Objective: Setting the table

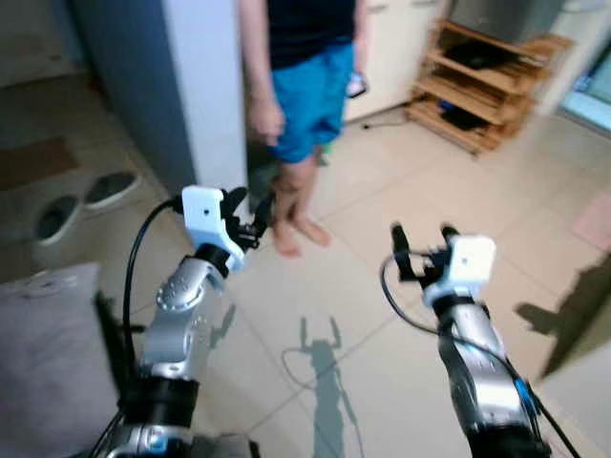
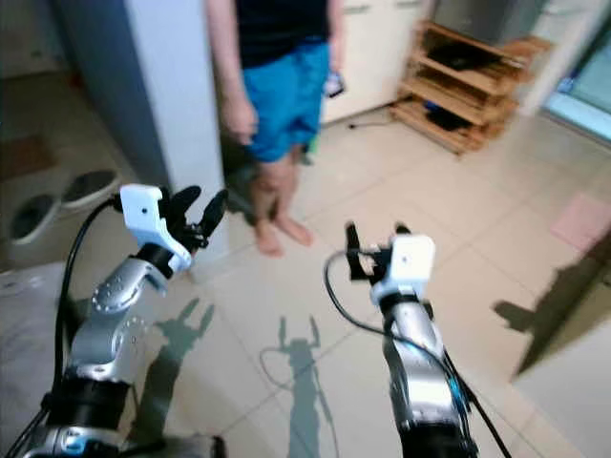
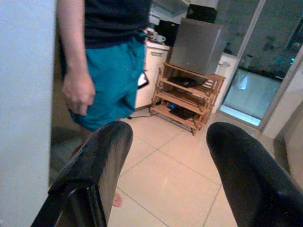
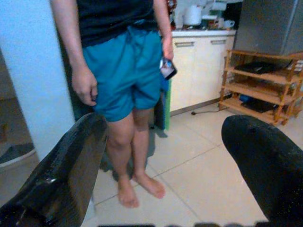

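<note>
Black fingers on the left gripper (image 1: 250,216) are spread wide with nothing between them, and the right gripper (image 1: 421,248) is wide open and empty too. Both are held up in front of the robot, above the pale tiled floor (image 1: 382,191). No table or plates can be seen, so the robot probably has to go and find them first. A person in blue shorts (image 1: 310,91) stands barefoot close ahead, beside a white pillar (image 1: 205,86), holding a phone (image 4: 167,69). A wooden shelf rack (image 1: 482,81) stands further back. To do this step well, the robot should move slowly and steer around the person.
</note>
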Controlling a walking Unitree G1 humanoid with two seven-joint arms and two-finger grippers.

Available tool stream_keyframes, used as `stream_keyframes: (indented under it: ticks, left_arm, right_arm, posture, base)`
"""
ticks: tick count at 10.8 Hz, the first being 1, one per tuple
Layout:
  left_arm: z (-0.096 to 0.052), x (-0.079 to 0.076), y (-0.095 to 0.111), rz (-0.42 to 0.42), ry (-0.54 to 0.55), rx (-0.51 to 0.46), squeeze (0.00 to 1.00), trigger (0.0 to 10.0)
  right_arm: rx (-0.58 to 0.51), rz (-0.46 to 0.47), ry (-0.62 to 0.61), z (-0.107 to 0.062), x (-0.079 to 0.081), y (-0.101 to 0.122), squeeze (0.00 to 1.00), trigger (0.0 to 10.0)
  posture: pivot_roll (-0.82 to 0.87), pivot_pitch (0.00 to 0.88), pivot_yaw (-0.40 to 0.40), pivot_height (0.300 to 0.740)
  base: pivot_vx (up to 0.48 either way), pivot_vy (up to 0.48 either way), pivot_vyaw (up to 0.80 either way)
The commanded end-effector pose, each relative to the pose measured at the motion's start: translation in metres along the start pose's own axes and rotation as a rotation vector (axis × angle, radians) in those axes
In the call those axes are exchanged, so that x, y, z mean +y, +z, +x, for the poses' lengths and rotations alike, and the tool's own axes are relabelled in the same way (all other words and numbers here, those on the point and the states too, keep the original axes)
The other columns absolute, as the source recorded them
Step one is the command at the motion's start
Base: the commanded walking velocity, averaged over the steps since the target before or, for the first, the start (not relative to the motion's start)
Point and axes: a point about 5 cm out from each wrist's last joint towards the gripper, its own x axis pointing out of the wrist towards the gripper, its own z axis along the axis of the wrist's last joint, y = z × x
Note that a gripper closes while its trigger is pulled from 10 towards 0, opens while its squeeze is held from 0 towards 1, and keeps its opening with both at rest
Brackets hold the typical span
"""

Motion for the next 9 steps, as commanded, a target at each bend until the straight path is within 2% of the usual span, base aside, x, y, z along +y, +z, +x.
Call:
stream_keyframes:
  ticks: [1,2,4,9]
  left_arm:
    - [0.0067,-0.0102,-0.0044,0.005,-0.037,0.029,0.0,10.0]
    - [0.0067,-0.0096,-0.0048,0.003,-0.032,0.032,0.0,10.0]
    - [0.0095,-0.0087,-0.0061,0.013,-0.031,0.038,0.0,10.0]
    - [0.0149,-0.0105,-0.0079,0.028,-0.065,0.045,0.0,10.0]
  right_arm:
    - [0.021,-0.014,-0.018,0.0005,-0.0063,-0.0029,0.0,10.0]
    - [0.029,-0.03,-0.011,0.0019,-0.0054,-0.0025,0.0,10.0]
    - [0.031,-0.028,-0.013,0.004,-0.0051,-0.0029,0.0,10.0]
    - [0.038,-0.022,-0.015,0.004,-0.0033,-0.0052,0.0,10.0]
  posture:
    - [0.08,0.0,-0.043,0.74]
    - [0.08,0.0,-0.04,0.74]
    - [0.07,0.0,-0.038,0.74]
    - [0.07,0.0,-0.03,0.74]
  base:
    - [0.0,-0.442,0.0]
    - [0.0,-0.442,0.0]
    - [0.0,-0.426,-0.68]
    - [0.269,-0.394,-0.65]
